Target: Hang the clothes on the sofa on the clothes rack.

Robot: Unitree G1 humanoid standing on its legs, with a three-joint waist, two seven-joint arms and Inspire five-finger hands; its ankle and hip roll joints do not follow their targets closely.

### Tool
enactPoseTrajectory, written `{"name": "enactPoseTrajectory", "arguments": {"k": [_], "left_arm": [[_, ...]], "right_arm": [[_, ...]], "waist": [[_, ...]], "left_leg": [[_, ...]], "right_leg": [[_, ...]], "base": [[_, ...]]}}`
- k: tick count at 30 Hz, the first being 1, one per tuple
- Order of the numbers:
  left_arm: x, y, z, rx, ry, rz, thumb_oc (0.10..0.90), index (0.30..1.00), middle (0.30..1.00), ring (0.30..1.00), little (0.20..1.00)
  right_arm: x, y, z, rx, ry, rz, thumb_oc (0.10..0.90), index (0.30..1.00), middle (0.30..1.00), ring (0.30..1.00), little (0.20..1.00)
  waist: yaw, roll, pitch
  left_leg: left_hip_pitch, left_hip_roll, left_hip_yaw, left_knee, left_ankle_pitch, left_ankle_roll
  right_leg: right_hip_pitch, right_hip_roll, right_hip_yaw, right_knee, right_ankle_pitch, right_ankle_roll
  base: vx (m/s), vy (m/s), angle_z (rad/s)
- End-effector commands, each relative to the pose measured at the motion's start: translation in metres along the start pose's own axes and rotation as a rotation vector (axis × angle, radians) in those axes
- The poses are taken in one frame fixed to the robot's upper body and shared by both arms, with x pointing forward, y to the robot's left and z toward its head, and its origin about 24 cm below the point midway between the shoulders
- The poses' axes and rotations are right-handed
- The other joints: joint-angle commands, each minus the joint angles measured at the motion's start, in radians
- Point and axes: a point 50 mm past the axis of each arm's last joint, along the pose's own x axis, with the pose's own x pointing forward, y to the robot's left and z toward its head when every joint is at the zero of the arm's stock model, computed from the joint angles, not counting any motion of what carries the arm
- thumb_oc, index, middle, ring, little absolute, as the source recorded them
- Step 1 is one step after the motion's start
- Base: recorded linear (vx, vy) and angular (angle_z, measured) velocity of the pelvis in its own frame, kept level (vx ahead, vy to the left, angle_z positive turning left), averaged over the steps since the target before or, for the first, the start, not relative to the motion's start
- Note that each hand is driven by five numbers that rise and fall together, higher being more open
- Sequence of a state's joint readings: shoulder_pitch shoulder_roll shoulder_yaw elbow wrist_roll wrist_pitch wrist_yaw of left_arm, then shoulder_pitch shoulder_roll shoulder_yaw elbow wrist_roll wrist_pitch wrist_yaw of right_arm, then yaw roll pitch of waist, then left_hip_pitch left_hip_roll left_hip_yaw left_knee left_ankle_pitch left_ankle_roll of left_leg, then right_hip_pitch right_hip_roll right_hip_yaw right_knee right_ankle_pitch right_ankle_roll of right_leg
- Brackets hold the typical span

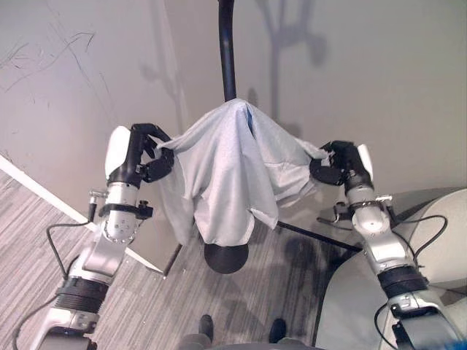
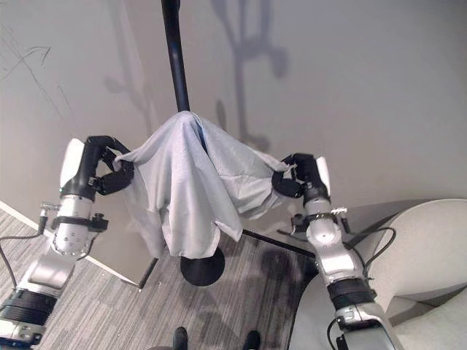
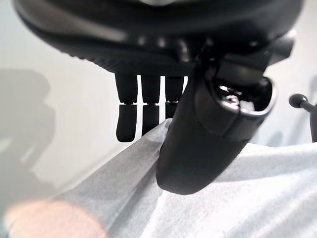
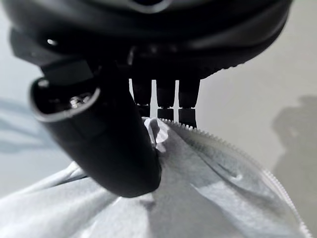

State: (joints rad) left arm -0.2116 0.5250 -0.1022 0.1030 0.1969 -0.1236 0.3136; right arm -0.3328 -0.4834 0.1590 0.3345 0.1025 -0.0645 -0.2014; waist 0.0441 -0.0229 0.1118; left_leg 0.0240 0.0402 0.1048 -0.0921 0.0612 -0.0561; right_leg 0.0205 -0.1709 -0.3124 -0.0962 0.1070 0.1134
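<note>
A light grey zip-up garment [image 1: 226, 171] is draped over a peg of the black clothes rack [image 1: 227, 51], hanging down toward the rack's round base [image 1: 225, 258]. My left hand [image 1: 143, 157] pinches the garment's left edge between thumb and fingers, seen close in the left wrist view on the cloth [image 3: 237, 198]. My right hand [image 1: 333, 166] pinches the right edge by the zip [image 4: 223, 144]. Both edges are held stretched outward from the pole.
A plain wall stands close behind the rack. A white baseboard [image 1: 44, 193] runs along the grey carpet at the left. A pale rounded sofa [image 2: 408, 248] sits at the lower right. A black baseboard stretches right along the foot of the wall.
</note>
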Motion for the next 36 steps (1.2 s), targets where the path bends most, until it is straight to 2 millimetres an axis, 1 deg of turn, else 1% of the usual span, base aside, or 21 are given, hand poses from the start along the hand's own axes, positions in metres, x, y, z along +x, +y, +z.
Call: {"name": "enactPoseTrajectory", "arguments": {"k": [1, 2, 10, 12, 15, 16, 17, 19, 20, 21, 22, 23, 26, 27, 28, 29, 30, 31, 32, 33, 36], "left_arm": [[0.023, 0.048, 0.006, 0.059, -0.061, 0.146, 0.582, 0.573, 0.573, 0.573, 0.573], [0.021, 0.048, 0.004, 0.053, -0.051, 0.151, 0.8, 0.9, 0.9, 0.9, 0.9], [0.016, 0.053, -0.007, -0.011, 0.004, 0.174, 0.8, 0.9, 0.9, 0.9, 0.9], [0.007, 0.059, -0.016, -0.042, 0.039, 0.173, 0.8, 0.9, 0.9, 0.9, 0.9], [-0.006, 0.066, -0.029, -0.077, 0.098, 0.202, 0.8, 0.9, 0.9, 0.9, 0.9], [-0.013, 0.068, -0.035, -0.09, 0.126, 0.218, 0.8, 0.9, 0.9, 0.9, 0.9], [-0.025, 0.07, -0.045, -0.135, 0.175, 0.243, 0.8, 0.9, 0.9, 0.9, 0.9], [-0.032, 0.07, -0.049, -0.161, 0.201, 0.255, 0.8, 0.9, 0.9, 0.9, 0.9], [-0.05, 0.066, -0.06, -0.237, 0.262, 0.261, 0.8, 0.9, 0.9, 0.9, 0.9], [-0.051, 0.066, -0.06, -0.237, 0.263, 0.259, 0.8, 0.9, 0.9, 0.9, 0.9], [-0.068, 0.061, -0.07, -0.308, 0.321, 0.249, 0.8, 0.9, 0.9, 0.9, 0.9], [-0.068, 0.061, -0.07, -0.308, 0.321, 0.249, 0.8, 0.9, 0.9, 0.9, 0.9], [-0.09, 0.048, -0.082, -0.376, 0.412, 0.226, 0.8, 0.9, 0.9, 0.9, 0.9], [-0.091, 0.048, -0.083, -0.376, 0.414, 0.226, 0.8, 0.9, 0.9, 0.9, 0.9], [-0.104, 0.033, -0.091, -0.411, 0.488, 0.207, 0.8, 0.9, 0.9, 0.9, 0.9], [-0.11, 0.027, -0.095, -0.434, 0.522, 0.204, 0.8, 0.9, 0.9, 0.9, 0.9], [-0.12, 0.017, -0.101, -0.452, 0.573, 0.182, 0.8, 0.9, 0.9, 0.9, 0.9], [-0.125, 0.011, -0.105, -0.444, 0.605, 0.159, 0.8, 0.9, 0.9, 0.9, 0.9], [-0.125, 0.011, -0.105, -0.444, 0.605, 0.159, 0.8, 0.9, 0.9, 0.9, 0.9], [-0.134, 0.003, -0.111, -0.439, 0.658, 0.125, 0.8, 0.9, 0.9, 0.9, 0.9], [-0.146, -0.008, -0.121, -0.418, 0.733, 0.065, 0.8, 0.9, 0.9, 0.9, 0.9]], "right_arm": [[0.022, -0.048, 0.046, -0.045, -0.184, -0.175, 0.8, 0.9, 0.9, 0.9, 0.9], [0.021, -0.047, 0.047, -0.021, -0.19, -0.175, 0.8, 0.9, 0.9, 0.9, 0.9], [0.015, -0.059, 0.06, 0.032, -0.264, -0.21, 0.8, 0.9, 0.9, 0.9, 0.9], [0.004, -0.074, 0.056, -0.086, -0.257, -0.201, 0.8, 0.9, 0.9, 0.9, 0.9], [-0.007, -0.088, 0.047, -0.213, -0.227, -0.203, 0.8, 0.9, 0.9, 0.9, 0.9], [-0.013, -0.091, 0.04, -0.235, -0.204, -0.199, 0.8, 0.9, 0.9, 0.9, 0.9], [-0.025, -0.092, 0.025, -0.213, -0.151, -0.192, 0.8, 0.9, 0.9, 0.9, 0.9], [-0.03, -0.092, 0.018, -0.202, -0.128, -0.188, 0.8, 0.9, 0.9, 0.9, 0.9], [-0.045, -0.084, -0.004, -0.128, -0.051, -0.159, 0.8, 0.9, 0.9, 0.9, 0.9], [-0.046, -0.084, -0.005, -0.128, -0.05, -0.158, 0.8, 0.9, 0.9, 0.9, 0.9], [-0.059, -0.074, -0.025, -0.07, 0.023, -0.133, 0.8, 0.9, 0.9, 0.9, 0.9], [-0.059, -0.074, -0.025, -0.07, 0.023, -0.132, 0.8, 0.9, 0.9, 0.9, 0.9], [-0.081, -0.059, -0.056, -0.024, 0.153, -0.087, 0.8, 0.9, 0.9, 0.9, 0.9], [-0.081, -0.059, -0.056, -0.025, 0.154, -0.086, 0.8, 0.9, 0.9, 0.9, 0.9], [-0.099, -0.045, -0.081, 0.033, 0.268, -0.07, 0.8, 0.9, 0.9, 0.9, 0.9], [-0.105, -0.037, -0.089, 0.061, 0.305, -0.057, 0.8, 0.9, 0.9, 0.9, 0.9], [-0.117, -0.026, -0.104, 0.094, 0.381, -0.041, 0.8, 0.9, 0.9, 0.9, 0.9], [-0.123, -0.019, -0.112, 0.106, 0.427, -0.024, 0.8, 0.9, 0.9, 0.9, 0.9], [-0.123, -0.019, -0.112, 0.106, 0.427, -0.024, 0.8, 0.9, 0.9, 0.9, 0.9], [-0.133, -0.01, -0.127, 0.116, 0.512, 0.0, 0.8, 0.9, 0.9, 0.9, 0.9], [-0.148, 0.001, -0.146, 0.135, 0.627, 0.034, 0.8, 0.9, 0.9, 0.9, 0.9]], "waist": [[0.002, -0.037, -0.05], [0.001, -0.037, -0.051], [-0.007, -0.032, -0.054], [-0.014, -0.031, -0.055], [-0.02, -0.032, -0.054], [-0.022, -0.032, -0.052], [-0.026, -0.031, -0.048], [-0.028, -0.031, -0.046], [-0.035, -0.028, -0.036], [-0.035, -0.029, -0.039], [-0.039, -0.025, -0.033], [-0.039, -0.027, -0.035], [-0.047, -0.024, -0.03], [-0.047, -0.023, -0.032], [-0.055, -0.02, -0.028], [-0.057, -0.019, -0.027], [-0.062, -0.016, -0.024], [-0.064, -0.015, -0.022], [-0.064, -0.016, -0.022], [-0.067, -0.013, -0.017], [-0.07, -0.01, -0.011]], "left_leg": [[0.085, 0.057, 0.084, 0.005, -0.156, -0.045], [0.088, 0.056, 0.085, 0.005, -0.159, -0.044], [0.099, 0.053, 0.091, 0.005, -0.162, -0.041], [0.104, 0.052, 0.095, 0.005, -0.164, -0.039], [0.107, 0.052, 0.098, 0.005, -0.164, -0.038], [0.109, 0.052, 0.099, 0.005, -0.164, -0.037], [0.109, 0.052, 0.099, 0.005, -0.165, -0.034], [0.109, 0.052, 0.099, 0.005, -0.165, -0.033], [0.113, 0.053, 0.101, 0.005, -0.17, -0.032], [0.11, 0.052, 0.101, 0.005, -0.166, -0.031], [0.113, 0.053, 0.105, 0.005, -0.17, -0.029], [0.109, 0.051, 0.105, 0.005, -0.166, -0.028], [0.107, 0.05, 0.107, 0.005, -0.164, -0.025], [0.106, 0.051, 0.107, 0.005, -0.164, -0.025], [0.109, 0.05, 0.109, 0.005, -0.166, -0.024], [0.106, 0.048, 0.111, 0.005, -0.164, -0.023], [0.104, 0.048, 0.112, 0.005, -0.164, -0.023], [0.104, 0.048, 0.113, 0.005, -0.162, -0.023], [0.104, 0.048, 0.113, 0.005, -0.162, -0.023], [0.104, 0.047, 0.115, 0.005, -0.162, -0.024], [0.103, 0.047, 0.119, 0.005, -0.159, -0.026]], "right_leg": [[0.088, -0.06, -0.004, 0.009, -0.088, 0.048], [0.09, -0.061, -0.003, 0.009, -0.088, 0.048], [0.098, -0.063, 0.0, 0.009, -0.087, 0.047], [0.101, -0.063, 0.0, 0.009, -0.086, 0.049], [0.102, -0.064, 0.0, 0.009, -0.083, 0.051], [0.102, -0.063, 0.001, 0.009, -0.083, 0.051], [0.101, -0.064, 0.002, 0.009, -0.082, 0.05], [0.1, -0.064, 0.004, 0.009, -0.081, 0.051], [0.101, -0.063, 0.008, 0.009, -0.085, 0.05], [0.098, -0.065, 0.008, 0.009, -0.081, 0.05], [0.097, -0.065, 0.009, 0.009, -0.082, 0.05], [0.094, -0.066, 0.009, 0.009, -0.079, 0.05], [0.089, -0.069, 0.011, 0.009, -0.077, 0.049], [0.088, -0.069, 0.011, 0.009, -0.077, 0.049], [0.089, -0.069, 0.013, 0.009, -0.077, 0.048], [0.086, -0.07, 0.014, 0.009, -0.075, 0.048], [0.082, -0.071, 0.014, 0.009, -0.075, 0.048], [0.081, -0.071, 0.015, 0.009, -0.073, 0.048], [0.081, -0.071, 0.015, 0.009, -0.073, 0.048], [0.079, -0.07, 0.018, 0.009, -0.071, 0.048], [0.075, -0.069, 0.02, 0.009, -0.069, 0.048]], "base": [[0.03, 0.007, -0.01], [0.03, 0.007, 0.0], [0.0, 0.003, -0.02], [0.0, 0.0, 0.0], [0.0, -0.002, -0.01], [-0.01, -0.006, -0.05], [-0.01, -0.005, -0.11], [0.0, 0.0, -0.14], [0.0, 0.003, -0.1], [0.01, 0.01, -0.08], [-0.02, 0.008, -0.07], [0.0, 0.013, -0.07], [-0.01, 0.011, -0.11], [0.0, 0.012, -0.15], [-0.01, 0.013, -0.1], [0.0, 0.0, 0.0], [0.0, 0.0, 0.0], [0.0, 0.0, 0.0], [0.0, 0.0, 0.0], [0.0, 0.0, 0.0], [0.0, 0.003, -0.01]]}}
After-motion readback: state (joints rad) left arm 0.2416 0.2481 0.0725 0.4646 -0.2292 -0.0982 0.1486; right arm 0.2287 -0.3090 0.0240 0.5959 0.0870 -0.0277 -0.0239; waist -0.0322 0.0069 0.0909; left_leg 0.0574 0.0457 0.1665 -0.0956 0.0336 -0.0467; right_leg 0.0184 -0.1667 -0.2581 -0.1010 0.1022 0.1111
